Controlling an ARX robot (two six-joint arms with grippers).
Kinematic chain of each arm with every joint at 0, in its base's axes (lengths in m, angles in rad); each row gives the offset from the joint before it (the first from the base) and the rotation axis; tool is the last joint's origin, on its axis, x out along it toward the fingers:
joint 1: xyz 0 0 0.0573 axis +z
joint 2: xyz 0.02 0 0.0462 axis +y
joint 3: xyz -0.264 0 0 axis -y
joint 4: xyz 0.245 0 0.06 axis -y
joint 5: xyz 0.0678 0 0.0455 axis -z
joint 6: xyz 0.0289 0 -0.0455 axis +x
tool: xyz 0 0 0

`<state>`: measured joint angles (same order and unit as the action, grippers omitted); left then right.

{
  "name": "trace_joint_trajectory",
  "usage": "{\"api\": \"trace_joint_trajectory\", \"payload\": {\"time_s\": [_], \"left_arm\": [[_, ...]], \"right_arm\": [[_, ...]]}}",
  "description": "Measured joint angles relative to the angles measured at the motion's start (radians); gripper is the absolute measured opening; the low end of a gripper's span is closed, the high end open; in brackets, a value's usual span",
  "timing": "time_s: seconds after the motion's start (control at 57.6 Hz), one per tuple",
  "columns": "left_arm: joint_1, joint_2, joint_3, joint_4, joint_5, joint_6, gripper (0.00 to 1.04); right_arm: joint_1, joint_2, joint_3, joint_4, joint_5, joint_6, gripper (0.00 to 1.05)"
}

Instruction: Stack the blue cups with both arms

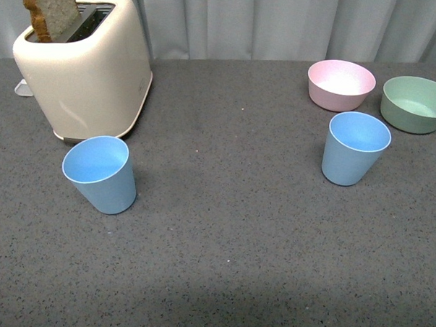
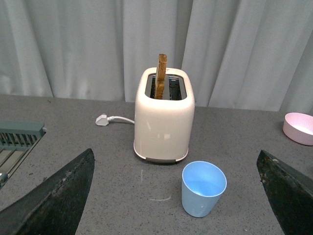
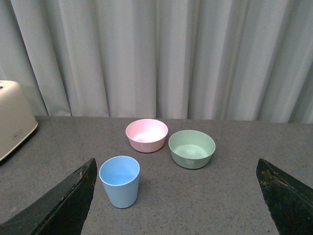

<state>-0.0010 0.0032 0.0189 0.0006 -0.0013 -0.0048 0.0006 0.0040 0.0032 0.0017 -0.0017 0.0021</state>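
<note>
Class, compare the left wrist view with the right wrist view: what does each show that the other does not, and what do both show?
Only the left wrist view: the toast standing in the toaster, a white plug, a grey rack at the edge, and the left cup. Only the right wrist view: the green bowl and the right cup. Both: the toaster (just a corner in the right wrist view), the pink bowl, the curtain and the grey table.

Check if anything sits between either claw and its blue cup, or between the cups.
Nothing visible. The left claw faces the left blue cup over bare table; the toaster stands behind it. The right claw faces the right blue cup; pink bowl and green bowl sit beyond it. Only table lies between the cups.
</note>
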Motion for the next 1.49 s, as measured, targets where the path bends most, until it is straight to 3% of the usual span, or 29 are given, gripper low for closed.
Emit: {"api": "trace_joint_trajectory", "payload": {"time_s": [0.052,0.156,0.208,0.417,0.556,0.73,0.869,1.164,1.494], "left_arm": [[-0.002,0.002,0.001,-0.002,-0.008,-0.003,0.98],[-0.087,0.167,0.071,-0.186,-0.308,-0.100,0.98],[-0.082,0.236,0.073,-0.174,-0.333,-0.115,0.98],[0.029,0.689,0.169,0.142,-0.194,-0.164,0.98],[0.044,0.979,0.286,0.201,-0.090,-0.179,0.98],[0.026,1.335,0.495,0.130,0.009,-0.198,0.98],[0.003,1.517,0.647,0.052,0.015,-0.207,0.98],[-0.060,1.721,0.826,-0.105,0.050,-0.245,0.98],[-0.097,1.854,0.931,-0.148,0.045,-0.304,0.98]], "right_arm": [[0.000,0.000,0.000,0.000,0.000,0.000,0.95],[0.000,0.000,0.000,0.000,0.000,0.000,0.95],[0.000,0.000,0.000,0.000,0.000,0.000,0.95],[0.000,0.000,0.000,0.000,0.000,0.000,0.95],[0.000,0.000,0.000,0.000,0.000,0.000,0.95],[0.000,0.000,0.000,0.000,0.000,0.000,0.95],[0.000,0.000,0.000,0.000,0.000,0.000,0.95],[0.000,0.000,0.000,0.000,0.000,0.000,0.95],[0.000,0.000,0.000,0.000,0.000,0.000,0.95]]}}
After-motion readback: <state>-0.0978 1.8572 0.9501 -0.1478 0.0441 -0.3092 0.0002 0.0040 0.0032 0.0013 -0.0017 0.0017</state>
